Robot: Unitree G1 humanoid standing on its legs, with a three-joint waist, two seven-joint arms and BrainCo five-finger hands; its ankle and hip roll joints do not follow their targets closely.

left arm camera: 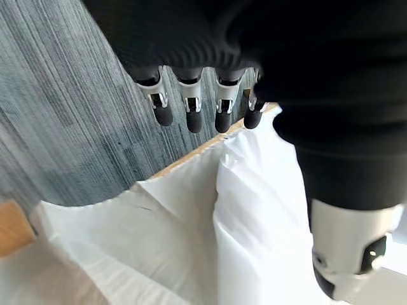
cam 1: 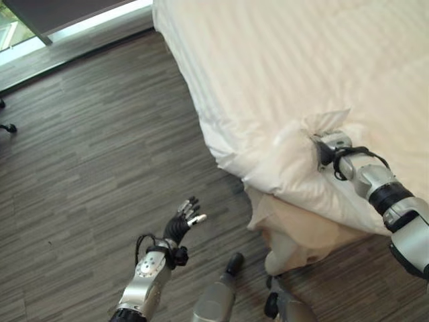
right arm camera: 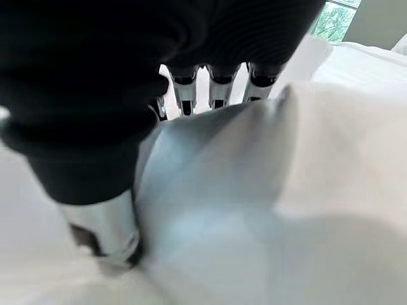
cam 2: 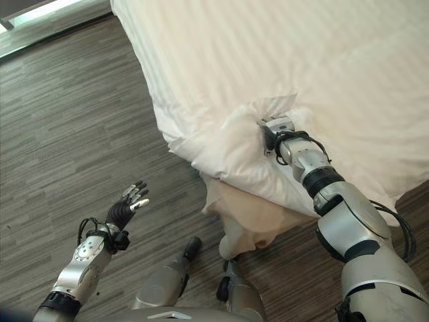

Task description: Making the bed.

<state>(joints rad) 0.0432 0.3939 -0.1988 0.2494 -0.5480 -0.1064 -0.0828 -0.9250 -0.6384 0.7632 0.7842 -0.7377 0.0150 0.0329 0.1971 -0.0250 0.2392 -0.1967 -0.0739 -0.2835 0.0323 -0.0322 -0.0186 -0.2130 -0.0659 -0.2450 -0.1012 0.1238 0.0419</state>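
Observation:
The white striped duvet [cam 1: 281, 74] covers the bed at the upper right, and its near corner [cam 1: 288, 154] is bunched up at the bed's edge. My right hand [cam 1: 333, 143] reaches into that bunch. In the right wrist view the fingers [right arm camera: 219, 89] lie over a raised fold [right arm camera: 254, 165] with the thumb [right arm camera: 108, 222] under it, and the hand is closing on the cloth. My left hand [cam 1: 182, 221] hovers over the floor to the left of the bed, open, with straight fingers [left arm camera: 194, 111] holding nothing.
A beige bed skirt [cam 1: 295, 231] hangs crumpled below the duvet corner. Dark wood-plank floor [cam 1: 100, 168] stretches to the left of the bed. A bright window strip [cam 1: 67, 27] runs along the far left, and a small black caster [cam 1: 8, 127] stands at the left edge.

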